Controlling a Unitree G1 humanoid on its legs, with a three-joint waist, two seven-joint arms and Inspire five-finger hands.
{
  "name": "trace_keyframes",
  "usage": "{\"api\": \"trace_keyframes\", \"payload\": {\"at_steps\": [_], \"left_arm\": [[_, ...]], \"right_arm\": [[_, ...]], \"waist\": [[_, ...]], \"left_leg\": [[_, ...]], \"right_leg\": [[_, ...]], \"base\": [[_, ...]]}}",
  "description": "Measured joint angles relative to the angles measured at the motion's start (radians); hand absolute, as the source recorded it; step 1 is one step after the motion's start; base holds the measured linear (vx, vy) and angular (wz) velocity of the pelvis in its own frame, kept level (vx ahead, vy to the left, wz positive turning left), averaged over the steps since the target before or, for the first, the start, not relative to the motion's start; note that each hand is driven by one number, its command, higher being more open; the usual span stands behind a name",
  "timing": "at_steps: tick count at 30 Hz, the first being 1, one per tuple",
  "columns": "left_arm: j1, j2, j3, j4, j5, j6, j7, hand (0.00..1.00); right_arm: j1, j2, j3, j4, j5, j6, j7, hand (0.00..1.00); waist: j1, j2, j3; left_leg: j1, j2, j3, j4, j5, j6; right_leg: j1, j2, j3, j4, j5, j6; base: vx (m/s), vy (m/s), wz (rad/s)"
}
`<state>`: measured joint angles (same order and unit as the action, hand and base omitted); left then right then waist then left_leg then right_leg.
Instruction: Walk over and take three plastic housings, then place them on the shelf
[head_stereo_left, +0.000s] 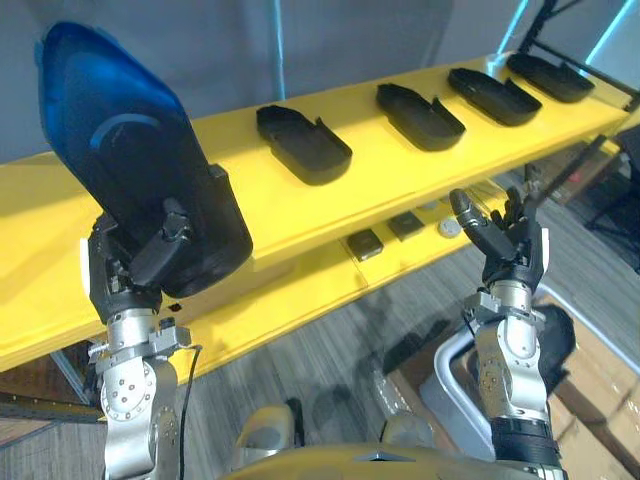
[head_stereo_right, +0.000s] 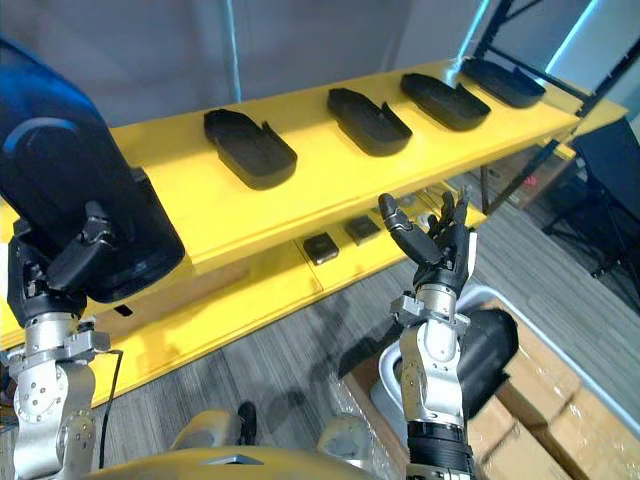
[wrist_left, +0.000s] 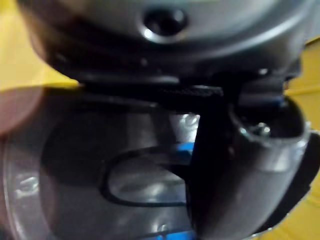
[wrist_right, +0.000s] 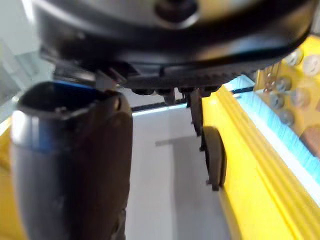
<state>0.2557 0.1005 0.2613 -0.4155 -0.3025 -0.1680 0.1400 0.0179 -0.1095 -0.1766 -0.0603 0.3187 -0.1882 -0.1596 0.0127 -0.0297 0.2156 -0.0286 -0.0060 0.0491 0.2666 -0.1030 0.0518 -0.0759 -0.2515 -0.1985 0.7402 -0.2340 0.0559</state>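
Note:
My left hand (head_stereo_left: 130, 270) is shut on a black plastic housing (head_stereo_left: 140, 170) with a blue sheen, holding it upright in front of the left part of the yellow shelf (head_stereo_left: 250, 200). The left wrist view shows that housing (wrist_left: 125, 165) pressed against the palm, with the thumb (wrist_left: 240, 175) curled over it. Several more black housings lie in a row on the shelf's top board, from the nearest (head_stereo_left: 303, 143) to the farthest (head_stereo_left: 549, 76). My right hand (head_stereo_left: 505, 245) is raised before the shelf's lower board, open and empty, fingers pointing up.
Small dark parts (head_stereo_left: 365, 244) and pale round pieces lie on the lower yellow board. A grey tub (head_stereo_right: 490, 345) holding a dark housing stands on the floor at the lower right, beside cardboard boxes (head_stereo_left: 610, 400). A dark metal rack (head_stereo_left: 580, 170) stands at the shelf's right end.

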Motion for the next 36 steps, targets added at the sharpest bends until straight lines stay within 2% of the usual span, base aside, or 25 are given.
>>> {"api": "trace_keyframes", "payload": {"at_steps": [2,3,4,5,6,8,10,12,14,15,17,19,20,24,27,29,31,32,33,35,36], "left_arm": [[-0.059,0.011,0.001,0.004,0.0,0.0,0.006,0.0],[-0.066,0.016,-0.004,0.005,-0.001,0.0,0.006,0.0],[-0.068,0.02,-0.017,0.005,-0.001,0.0,0.005,0.0],[-0.066,0.022,-0.032,0.005,0.001,0.0,0.006,0.0],[-0.061,0.013,-0.042,0.005,0.001,0.001,0.01,0.0],[-0.046,-0.012,-0.083,0.005,0.0,0.001,0.016,0.0],[-0.047,-0.021,-0.129,0.005,0.0,0.004,0.009,0.0],[-0.051,-0.024,-0.172,0.003,0.0,0.02,-0.02,0.0],[-0.053,-0.025,-0.191,0.003,-0.001,0.022,-0.076,0.0],[-0.054,-0.025,-0.192,0.002,-0.001,0.022,-0.092,0.0],[-0.055,-0.025,-0.183,0.002,-0.001,0.022,-0.091,0.0],[-0.056,-0.025,-0.173,0.002,-0.002,0.022,-0.087,0.0],[-0.056,-0.025,-0.168,0.002,-0.002,0.022,-0.087,0.0],[-0.051,-0.027,-0.154,0.002,-0.002,0.022,-0.074,0.0],[-0.048,-0.051,-0.143,-0.009,-0.001,0.02,-0.036,0.0],[-0.047,-0.066,-0.137,-0.008,-0.001,0.021,-0.035,0.0],[-0.046,-0.069,-0.129,-0.008,-0.001,0.021,-0.037,0.0],[-0.047,-0.071,-0.116,-0.011,-0.003,0.019,-0.047,0.0],[-0.047,-0.071,-0.113,-0.01,-0.003,0.019,-0.056,0.0],[-0.04,-0.071,-0.107,-0.01,-0.006,0.016,-0.083,0.0],[-0.04,-0.071,-0.111,-0.01,-0.005,0.016,-0.099,0.0]], "right_arm": [[0.003,-0.016,-0.009,-0.04,-0.001,-0.004,0.036,1.0],[0.006,-0.022,-0.009,-0.051,-0.003,-0.004,0.04,1.0],[0.009,-0.035,-0.009,-0.075,-0.049,-0.003,0.032,1.0],[0.007,-0.048,-0.006,-0.112,-0.082,-0.004,0.023,1.0],[0.002,-0.056,-0.006,-0.126,-0.085,-0.004,0.022,1.0],[-0.013,-0.09,0.003,-0.165,-0.077,-0.005,0.014,1.0],[-0.025,-0.095,0.003,-0.174,-0.076,-0.005,0.003,1.0],[-0.024,-0.089,-0.013,-0.181,-0.071,-0.005,-0.006,1.0],[-0.003,-0.077,-0.052,-0.195,-0.066,-0.002,-0.011,1.0],[0.013,-0.075,-0.07,-0.207,-0.066,-0.002,-0.016,1.0],[0.015,-0.068,-0.087,-0.21,-0.065,-0.003,-0.014,1.0],[0.016,-0.056,-0.104,-0.212,-0.066,-0.018,-0.014,1.0],[0.016,-0.035,-0.113,-0.212,-0.064,-0.022,-0.015,1.0],[0.018,0.012,-0.095,-0.213,-0.025,-0.041,0.021,1.0],[0.027,0.032,-0.058,-0.234,0.033,-0.092,0.066,1.0],[0.03,0.035,-0.045,-0.234,0.045,-0.104,0.066,1.0],[0.024,0.035,-0.041,-0.234,0.038,-0.106,0.064,1.0],[0.012,0.035,-0.041,-0.236,0.038,-0.111,0.06,1.0],[0.008,0.036,-0.038,-0.236,0.04,-0.111,0.058,1.0],[0.005,0.033,-0.033,-0.238,0.041,-0.111,0.051,1.0],[0.005,0.026,-0.028,-0.239,0.042,-0.111,0.037,1.0]], "waist": [[-0.021,0.002,0.0],[-0.024,0.001,-0.001],[-0.023,-0.007,-0.005],[-0.012,-0.027,-0.018],[-0.009,-0.022,-0.022],[0.016,0.017,-0.047],[0.01,0.032,-0.058],[-0.002,0.035,-0.063],[-0.028,0.037,-0.065],[-0.025,0.043,-0.068],[-0.027,0.044,-0.075],[-0.047,0.043,-0.075],[-0.044,0.043,-0.075],[-0.042,0.045,-0.077],[-0.045,0.06,-0.074],[-0.04,0.064,-0.066],[-0.033,0.062,-0.059],[-0.035,0.053,-0.044],[-0.035,0.059,-0.043],[-0.043,0.059,-0.041],[-0.048,0.077,-0.051]], "left_leg": [[0.0,0.0,-0.075,-0.004,-0.008,-0.012],[0.001,0.0,-0.093,-0.001,-0.012,-0.018],[0.0,-0.01,-0.119,0.016,-0.028,-0.034],[-0.006,-0.031,-0.134,0.042,-0.057,-0.052],[-0.012,-0.03,-0.144,0.064,-0.074,-0.06],[-0.043,0.007,-0.161,0.104,-0.104,-0.085],[-0.048,0.029,-0.16,0.084,-0.1,-0.092],[-0.052,0.059,-0.036,0.054,-0.068,-0.089],[-0.053,0.102,0.145,0.044,-0.051,-0.05],[-0.053,0.106,0.186,0.039,-0.042,-0.048],[-0.052,0.08,0.173,-0.001,-0.017,-0.057],[-0.048,0.05,0.156,-0.041,0.011,-0.053],[-0.038,0.044,0.158,-0.051,0.019,-0.052],[-0.01,0.033,0.16,-0.077,0.027,-0.052],[-0.07,0.051,0.137,0.012,-0.001,-0.058],[-0.103,0.065,0.105,0.071,-0.009,-0.069],[-0.102,0.053,0.089,0.049,0.007,-0.076],[-0.106,0.059,0.105,0.058,-0.021,-0.067],[-0.108,0.078,0.114,0.07,-0.031,-0.055],[-0.112,0.149,0.123,0.092,-0.032,-0.067],[-0.094,0.193,0.122,0.071,-0.019,-0.084]], "right_leg": [[-0.033,0.098,0.131,-0.207,0.002,0.004],[-0.032,0.115,0.16,-0.257,0.012,0.009],[-0.02,0.118,0.163,-0.353,0.077,0.011],[-0.01,0.106,0.148,-0.417,0.182,0.017],[0.011,0.098,0.136,-0.428,0.157,0.024],[0.061,0.133,0.09,-0.523,0.154,0.025],[0.092,0.147,0.039,-0.557,0.156,0.018],[0.121,0.139,-0.016,-0.578,0.154,0.011],[0.147,0.123,-0.077,-0.589,0.151,0.007],[0.145,0.116,-0.084,-0.585,0.149,0.007],[0.134,0.105,-0.076,-0.585,0.144,0.004],[0.131,0.088,-0.08,-0.585,0.144,0.004],[0.133,0.08,-0.081,-0.585,0.146,0.007],[0.155,0.075,-0.076,-0.589,0.147,0.009],[0.156,0.093,-0.089,-0.61,0.149,0.014],[0.165,0.099,-0.11,-0.611,0.149,0.013],[0.166,0.087,-0.123,-0.605,0.149,0.012],[0.167,0.057,-0.148,-0.602,0.153,0.02],[0.168,0.049,-0.152,-0.598,0.153,0.02],[0.169,0.025,-0.153,-0.584,0.141,0.038],[0.163,0.001,-0.149,-0.56,0.13,0.065]], "base": [[0.26,-0.087,1.01],[0.23,-0.129,0.99],[0.22,-0.18,0.78],[0.24,-0.214,0.69],[0.24,-0.233,0.47],[0.19,-0.2,0.42],[0.13,-0.177,0.66],[0.06,-0.099,0.75],[0.03,-0.038,0.8],[0.02,0.009,0.42],[0.0,0.036,0.21],[-0.02,0.072,0.37],[-0.02,0.086,0.21],[-0.05,0.027,-0.01],[-0.07,0.017,0.13],[-0.06,0.035,0.34],[-0.07,0.05,0.37],[-0.1,0.069,0.34],[-0.09,0.083,0.32],[-0.02,0.142,0.16],[0.01,0.239,0.09]]}}
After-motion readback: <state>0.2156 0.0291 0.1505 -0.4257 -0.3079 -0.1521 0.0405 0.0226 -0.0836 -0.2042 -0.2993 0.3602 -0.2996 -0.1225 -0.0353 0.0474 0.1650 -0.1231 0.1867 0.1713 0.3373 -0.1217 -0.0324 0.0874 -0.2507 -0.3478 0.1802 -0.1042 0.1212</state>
